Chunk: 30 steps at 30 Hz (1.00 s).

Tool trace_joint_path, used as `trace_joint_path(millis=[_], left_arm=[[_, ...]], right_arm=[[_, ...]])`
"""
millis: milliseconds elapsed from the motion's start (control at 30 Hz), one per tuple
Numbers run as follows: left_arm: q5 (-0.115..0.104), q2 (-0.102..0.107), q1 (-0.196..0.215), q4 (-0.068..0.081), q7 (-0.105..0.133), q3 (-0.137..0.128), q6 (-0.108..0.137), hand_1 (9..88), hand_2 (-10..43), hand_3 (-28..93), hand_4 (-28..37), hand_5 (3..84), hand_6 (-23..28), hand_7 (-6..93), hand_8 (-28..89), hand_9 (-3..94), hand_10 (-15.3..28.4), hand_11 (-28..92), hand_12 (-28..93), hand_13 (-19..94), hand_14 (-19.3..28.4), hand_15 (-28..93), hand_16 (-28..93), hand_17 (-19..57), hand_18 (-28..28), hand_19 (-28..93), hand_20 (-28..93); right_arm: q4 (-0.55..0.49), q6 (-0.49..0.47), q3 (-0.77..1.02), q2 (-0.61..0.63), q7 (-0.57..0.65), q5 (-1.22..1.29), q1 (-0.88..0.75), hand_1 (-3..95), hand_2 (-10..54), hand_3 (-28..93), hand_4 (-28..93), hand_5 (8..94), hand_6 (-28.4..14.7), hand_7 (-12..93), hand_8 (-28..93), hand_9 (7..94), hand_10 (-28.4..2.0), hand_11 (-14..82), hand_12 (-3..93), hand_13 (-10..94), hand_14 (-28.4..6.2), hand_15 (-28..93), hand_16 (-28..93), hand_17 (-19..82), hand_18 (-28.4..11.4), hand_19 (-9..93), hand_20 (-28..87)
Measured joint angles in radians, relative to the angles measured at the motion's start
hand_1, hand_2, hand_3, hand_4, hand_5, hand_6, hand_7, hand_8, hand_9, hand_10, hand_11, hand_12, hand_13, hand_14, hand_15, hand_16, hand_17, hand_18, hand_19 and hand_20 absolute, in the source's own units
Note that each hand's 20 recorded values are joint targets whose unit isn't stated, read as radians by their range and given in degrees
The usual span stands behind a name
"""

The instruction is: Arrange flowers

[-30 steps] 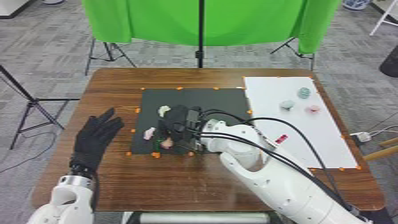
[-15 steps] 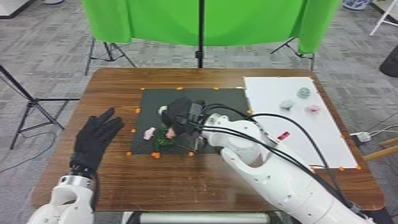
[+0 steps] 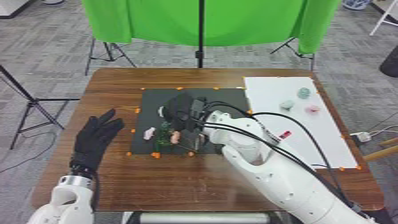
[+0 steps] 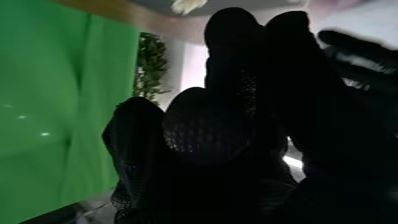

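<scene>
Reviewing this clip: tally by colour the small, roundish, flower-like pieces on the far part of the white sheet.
Pale green, roundish, flower-like pieces: 2
Pink, roundish, flower-like piece: 1
Total: 3

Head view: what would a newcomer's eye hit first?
The bright green cloth hanging beyond the table's far edge. Then the white right arm slanting in from the lower right, its black-gloved right hand over the black mat. Next, three small pastel flowers on the white sheet at right.
</scene>
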Motion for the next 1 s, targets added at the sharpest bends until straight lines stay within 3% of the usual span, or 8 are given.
trace_joint_path(millis=[100,233,367,467,633,1000], left_arm=[[0.000,0.000,0.003,-0.001,0.001,-0.001,0.000,18.5,-2.9,66,-26.4,43.3,6.1,4.8,-4,43.5,14.5,15,15,34,16.8,10,6,5.8,12.6,2,18],[0.000,0.000,0.006,-0.002,0.001,-0.004,0.001,18.5,-2.8,65,-26.4,43.1,6.1,4.6,-4,43.4,14.4,14,15,34,16.8,10,6,5.8,12.6,2,18],[0.000,0.000,0.015,-0.006,0.001,-0.011,0.001,18.7,-2.7,65,-26.3,43.0,5.9,4.5,-4,43.4,14.3,14,15,34,16.8,11,6,5.8,12.6,2,18],[0.000,0.000,0.020,-0.009,0.001,-0.014,0.001,18.7,-2.7,65,-26.2,43.0,5.9,4.5,-4,43.3,14.3,14,15,34,16.9,11,6,5.8,12.6,2,18],[0.000,-0.001,0.023,-0.010,0.000,-0.014,0.001,18.6,-2.8,65,-26.0,43.0,5.8,4.5,-4,43.3,14.3,14,15,34,16.9,11,6,5.8,12.6,2,18],[0.000,-0.001,0.024,-0.011,-0.003,-0.014,0.001,18.7,-2.6,65,-25.8,42.8,5.5,4.5,-4,43.2,14.3,14,15,34,16.7,10,6,5.8,12.6,2,18]], right_arm=[[-0.052,0.005,0.029,0.015,0.076,0.073,-0.007,49.3,-5.8,54,-14,64.7,3.7,22,3,78.5,-10.0,27.6,27.7,83,-2.6,63,36,59,-11.4,93,58],[-0.154,0.048,0.123,0.053,0.217,0.189,-0.034,44.1,-6.5,58,-15,65.5,3.0,19,3,77.3,-11.3,25.6,25.9,82,-3.7,63,36,58,-11.7,93,57],[-0.177,0.072,0.247,0.102,0.347,0.216,-0.046,35.2,-8.5,60,-14,62.2,2.3,15,-9,73.5,-13.6,18.3,22.9,81,-5.5,61,35,56,-13.2,93,55],[-0.151,-0.006,0.331,0.135,0.440,0.210,-0.044,31.7,-7.2,57,-13,60.0,1.5,12,-8,71.6,-14.8,15.0,21.4,81,-6.5,60,34,56,-13.5,93,54],[-0.066,-0.276,0.429,0.141,0.549,0.186,-0.037,30.2,-6.7,56,-12,58.4,1.3,11,-8,71.6,-16.0,14.2,21.1,82,-6.5,60,34,57,-13.9,93,53],[0.021,-0.295,0.509,0.134,0.576,0.074,-0.118,30.3,-9.1,57,-11,55.5,2.4,10,-8,69.9,-16.5,14.4,22.1,83,-6.6,60,34,58,-13.9,93,53]])
